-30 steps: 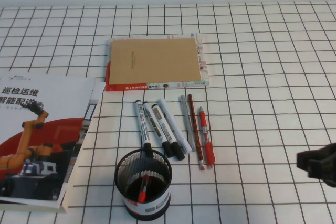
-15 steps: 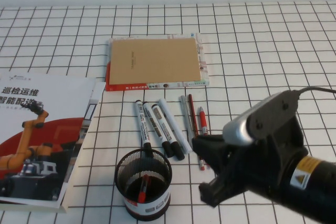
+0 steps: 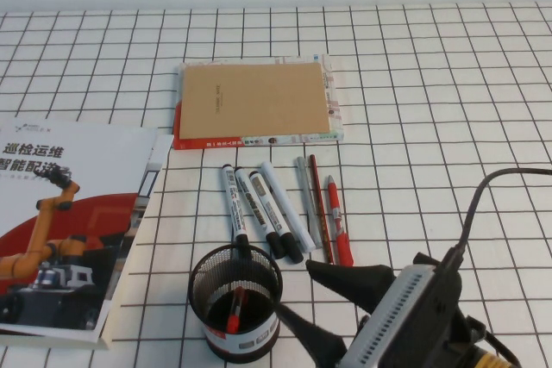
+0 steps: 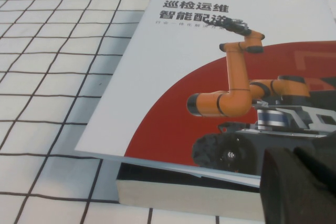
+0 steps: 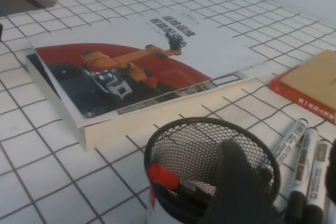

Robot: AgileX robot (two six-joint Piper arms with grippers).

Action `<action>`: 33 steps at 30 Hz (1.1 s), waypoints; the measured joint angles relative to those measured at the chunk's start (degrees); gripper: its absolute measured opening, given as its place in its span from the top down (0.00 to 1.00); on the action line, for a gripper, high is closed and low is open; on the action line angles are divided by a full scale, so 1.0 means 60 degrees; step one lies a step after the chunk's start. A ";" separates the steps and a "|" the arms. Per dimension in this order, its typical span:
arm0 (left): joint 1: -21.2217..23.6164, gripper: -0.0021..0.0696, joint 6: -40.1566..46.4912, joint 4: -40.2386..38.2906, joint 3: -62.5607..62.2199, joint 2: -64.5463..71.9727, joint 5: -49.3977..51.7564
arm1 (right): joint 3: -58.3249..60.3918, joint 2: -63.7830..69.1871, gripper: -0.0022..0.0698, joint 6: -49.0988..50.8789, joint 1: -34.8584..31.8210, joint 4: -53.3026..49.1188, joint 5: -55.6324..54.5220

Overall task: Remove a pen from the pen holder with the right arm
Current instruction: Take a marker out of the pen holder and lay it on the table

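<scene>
The black mesh pen holder stands near the table's front edge with a red-capped pen leaning inside it. My right gripper hovers just right of the holder, open, with nothing between its fingers. In the right wrist view one dark finger overlaps the holder rim, and the red-capped pen lies inside. My left gripper shows only as a dark mass over the near corner of the robot book.
Four markers, a grey pen, a thin dark red pen and a red pen lie side by side behind the holder. A brown book lies farther back. The robot book lies at the left.
My right arm has come in from the right edge to the front, beside the holder. Its jaws have gone from shut to open.
</scene>
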 joint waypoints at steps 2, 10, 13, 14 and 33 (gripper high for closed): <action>0.0000 0.97 0.0000 0.0000 0.0000 0.0000 0.0000 | 0.0022 0.0213 0.43 0.0117 0.0036 -0.0151 -0.0170; 0.0000 0.97 0.0000 0.0000 0.0000 0.0000 0.0000 | 0.0022 0.1276 0.33 0.1344 0.0042 -0.2089 -0.1567; 0.0000 0.97 0.0000 0.0000 0.0000 0.0000 0.0000 | 0.0022 0.1614 0.33 0.1530 0.0042 -0.2580 -0.1987; 0.0000 0.97 0.0000 0.0000 0.0000 0.0000 0.0000 | 0.0022 0.1754 0.33 0.1568 0.0042 -0.2738 -0.2150; 0.0000 0.97 0.0000 0.0000 0.0000 0.0000 0.0000 | 0.0022 0.3695 0.33 0.1645 0.0057 -0.2986 -0.4031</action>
